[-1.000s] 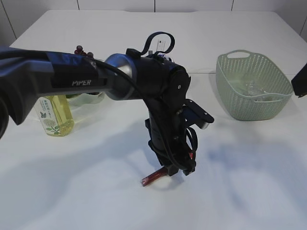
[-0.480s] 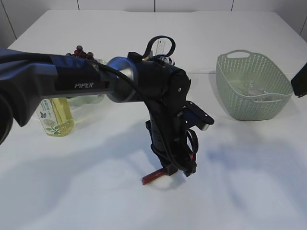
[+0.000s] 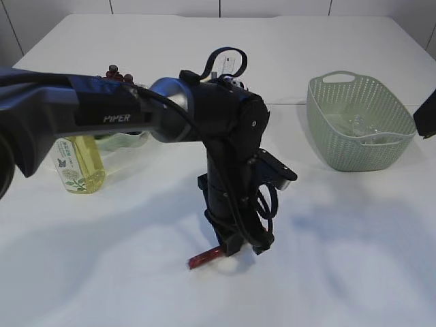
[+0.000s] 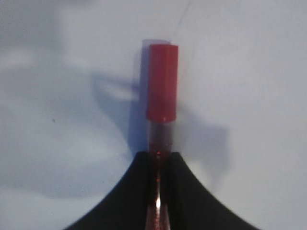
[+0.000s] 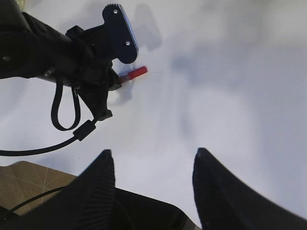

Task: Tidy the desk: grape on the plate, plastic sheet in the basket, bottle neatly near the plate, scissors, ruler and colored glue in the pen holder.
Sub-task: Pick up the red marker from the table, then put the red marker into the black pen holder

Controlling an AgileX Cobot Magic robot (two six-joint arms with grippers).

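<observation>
My left gripper (image 3: 228, 251) points down at the middle of the table, shut on the colored glue (image 3: 203, 259), a clear tube of red glitter with a red cap (image 4: 162, 81). In the left wrist view the jaws (image 4: 157, 154) pinch the tube's body and the cap sticks out ahead. Whether the tube is off the table I cannot tell. The grape (image 3: 116, 71) lies on the plate (image 3: 126, 142) behind the left arm, with the yellow bottle (image 3: 78, 163) beside it. The plastic sheet (image 3: 357, 126) lies in the green basket (image 3: 320, 116). My right gripper (image 5: 153, 151) hovers open and holds nothing. Scissors and pen holder are hidden; the ruler's top end shows above the left arm.
The left arm (image 3: 102, 116) stretches from the left edge across the plate to the table's middle and blocks the view behind it. A dark part of the right arm (image 3: 426, 112) shows at the right edge. A brown mat (image 5: 29, 179) lies beside the table.
The left jaws have closed onto the glue tube. Gripper and tube have shifted a little left and toward the front edge. The right gripper has not moved.
</observation>
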